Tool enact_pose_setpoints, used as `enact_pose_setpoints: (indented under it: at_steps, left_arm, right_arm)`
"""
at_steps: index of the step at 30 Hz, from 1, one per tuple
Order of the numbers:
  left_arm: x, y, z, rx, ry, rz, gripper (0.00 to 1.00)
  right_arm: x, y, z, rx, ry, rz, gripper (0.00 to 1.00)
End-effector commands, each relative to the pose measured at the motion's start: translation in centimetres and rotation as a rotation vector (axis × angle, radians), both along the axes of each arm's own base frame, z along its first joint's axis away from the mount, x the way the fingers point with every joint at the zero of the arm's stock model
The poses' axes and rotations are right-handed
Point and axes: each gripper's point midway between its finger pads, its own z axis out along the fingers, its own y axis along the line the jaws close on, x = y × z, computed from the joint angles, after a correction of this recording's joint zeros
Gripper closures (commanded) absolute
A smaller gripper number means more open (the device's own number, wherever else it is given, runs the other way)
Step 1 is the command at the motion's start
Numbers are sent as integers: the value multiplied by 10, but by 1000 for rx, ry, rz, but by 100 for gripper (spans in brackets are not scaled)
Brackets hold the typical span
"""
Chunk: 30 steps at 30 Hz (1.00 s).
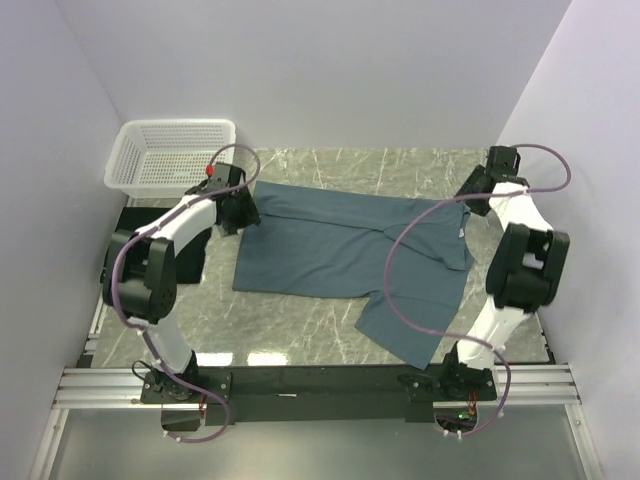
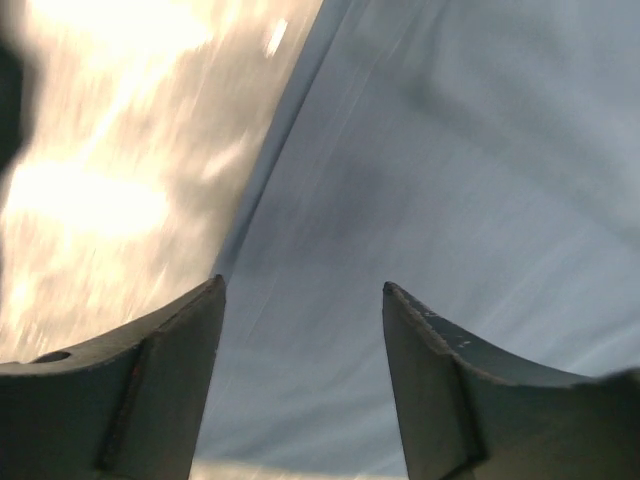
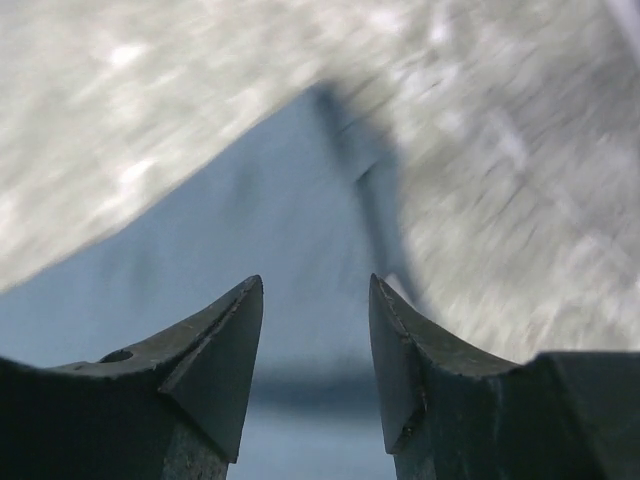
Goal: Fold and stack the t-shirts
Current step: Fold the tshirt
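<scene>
A slate-blue t-shirt (image 1: 340, 250) lies spread on the marble table, with one part hanging toward the near right. My left gripper (image 1: 240, 212) is at its far left edge. In the left wrist view this gripper (image 2: 303, 283) is open over the blue cloth (image 2: 430, 180), close to the cloth's edge, with nothing between the fingers. My right gripper (image 1: 468, 192) is at the shirt's far right edge. In the right wrist view it (image 3: 315, 279) is open above the blue cloth (image 3: 240, 220) and grips nothing. A black t-shirt (image 1: 192, 262) lies partly hidden under the left arm.
A white lattice basket (image 1: 175, 125) stands at the far left corner. White walls close in the table on the left, right and back. Marble tabletop (image 1: 300, 330) shows in front of the shirt. Purple cables loop over both arms.
</scene>
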Motion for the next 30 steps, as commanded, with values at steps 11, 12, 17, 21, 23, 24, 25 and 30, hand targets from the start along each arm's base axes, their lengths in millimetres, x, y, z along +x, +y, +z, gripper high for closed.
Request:
enact_pose_setpoints:
  at_steps: [11, 12, 17, 21, 23, 24, 25, 30]
  left_arm:
    - [107, -22, 21, -73, -264, 85, 41]
    - [114, -23, 26, -85, -305, 87, 40]
    - [124, -23, 14, -76, -349, 80, 27]
    - [131, -22, 1, -55, -350, 78, 25]
    - [135, -24, -5, -54, -355, 59, 25]
    - [137, -25, -6, -54, -359, 48, 26]
    - [138, -26, -11, -48, -353, 40, 26]
    - [151, -30, -2, -36, -410, -14, 25]
  right_arm:
    - [-20, 192, 44, 407, -308, 480, 48]
    - [-23, 205, 43, 443, -304, 497, 48]
    - [-28, 237, 39, 537, -297, 576, 49]
    - [-32, 240, 38, 510, -295, 599, 48]
    - [-33, 239, 35, 505, -291, 598, 49]
    - [-34, 239, 33, 506, -284, 597, 49]
    - [-34, 240, 30, 507, -279, 597, 49]
    - [-36, 244, 27, 541, -266, 616, 49]
